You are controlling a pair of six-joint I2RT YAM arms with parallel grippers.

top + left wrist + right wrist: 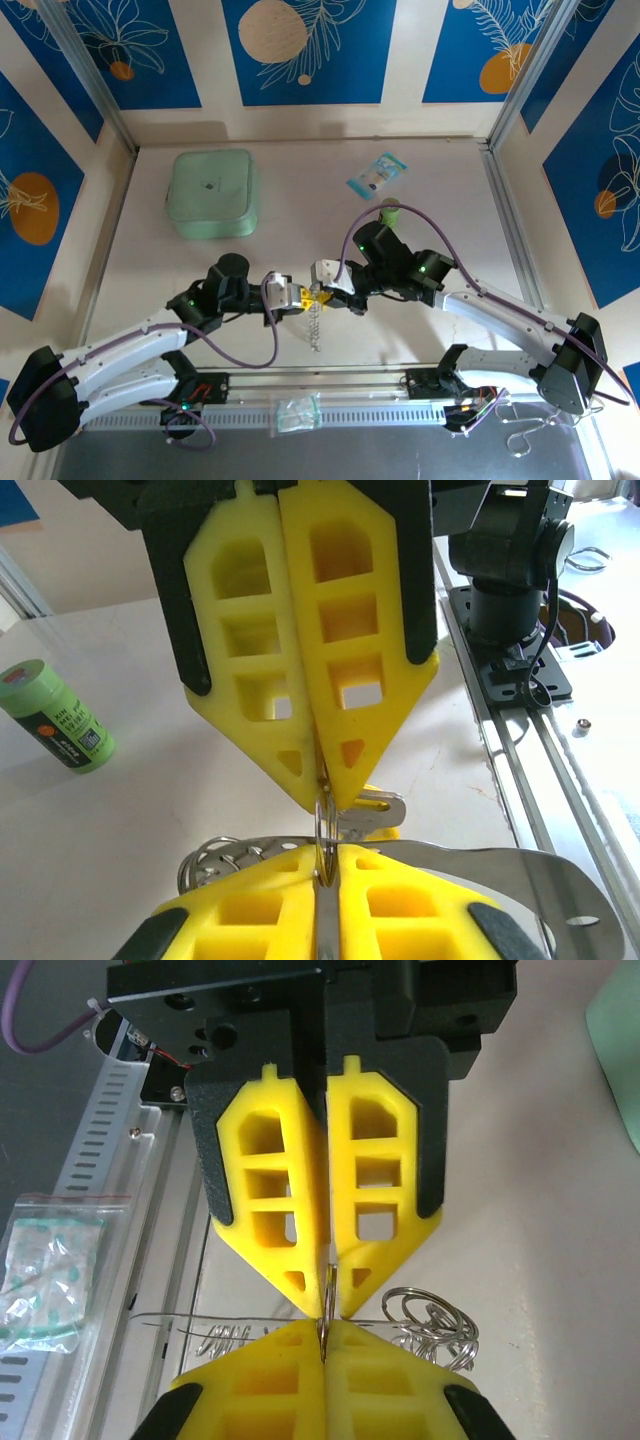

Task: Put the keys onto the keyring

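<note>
While both arms meet tip to tip above the pale table [300,210], status reads: threading in hand, not confirmed done.
- Item 1, large thin silvery wire keyring [435,1335]: held up betw. the 2 sets of tips, small shiny rings bunched alongside, a strand dangling twd the table.
- Item 2, left gripper [325,872]: yellow jaws all but closed, nipping the keyring wire.
- Item 3, right gripper [322,1332]: jaws fully closed on the same wire, directly opp.
- Item 4, tiny silvery key w/ yellow plastic head [378,812]: just beside the tips; whether threaded, cannot tell.
- Left to do, by my reckoning: seat key 1 on the wire, then key 2.
</note>
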